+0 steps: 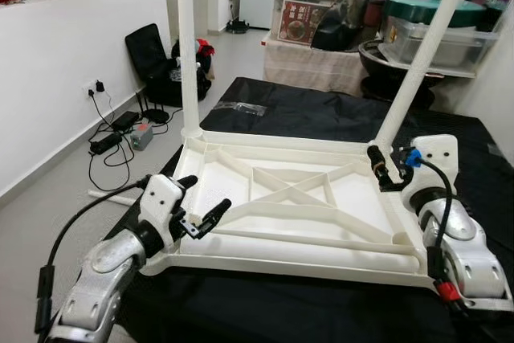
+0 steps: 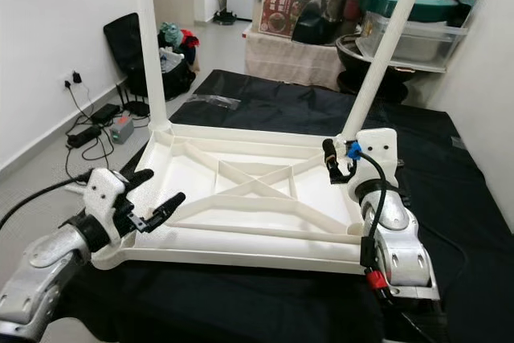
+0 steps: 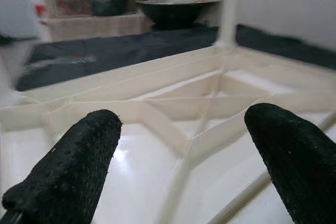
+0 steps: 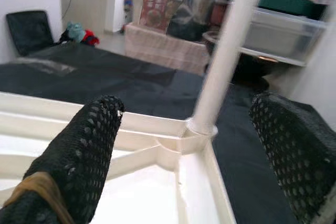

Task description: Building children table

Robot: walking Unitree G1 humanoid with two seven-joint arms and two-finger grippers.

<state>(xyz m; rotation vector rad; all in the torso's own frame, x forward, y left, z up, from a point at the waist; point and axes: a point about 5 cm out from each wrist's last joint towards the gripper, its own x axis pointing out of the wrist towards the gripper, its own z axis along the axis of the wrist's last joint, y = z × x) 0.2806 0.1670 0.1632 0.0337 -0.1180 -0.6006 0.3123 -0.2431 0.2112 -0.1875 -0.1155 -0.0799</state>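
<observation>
- Step in hand, as I read it: leg fitting. The white table top point(image 1: 297, 214) lies upside down on the black cloth point(image 1: 337, 118), centre of frame, ribbed underside up.
- Two legs are socketed at the far corners: the far-left leg point(image 1: 187, 54) stands upright in the upper left of the frame, the far-right leg point(image 1: 418, 66) leans off to the upper right. Whether that one is fully seated I can't tell.
- Both near corners have no leg. A loose white leg point(image 1: 313, 240) lies inside the tray along the near rim, lower centre.
- Left gripper point(image 1: 202, 208) sits at lower left, over the near-left corner, fingers spread wide and empty; the left wrist view looks between them across the ribs.
- Right gripper point(image 1: 388, 170) is at centre right, just beside the base of the leaning leg, fingers wide apart, holding nothing. In the right wrist view the leg socket sits between them.
- Next move probably calls for either closing on the leaning leg low down to straighten it, or picking up the loose leg and lining it up over a near corner socket.
- Risk: pushing the leaning leg sideways could slide the top on the cloth.
</observation>
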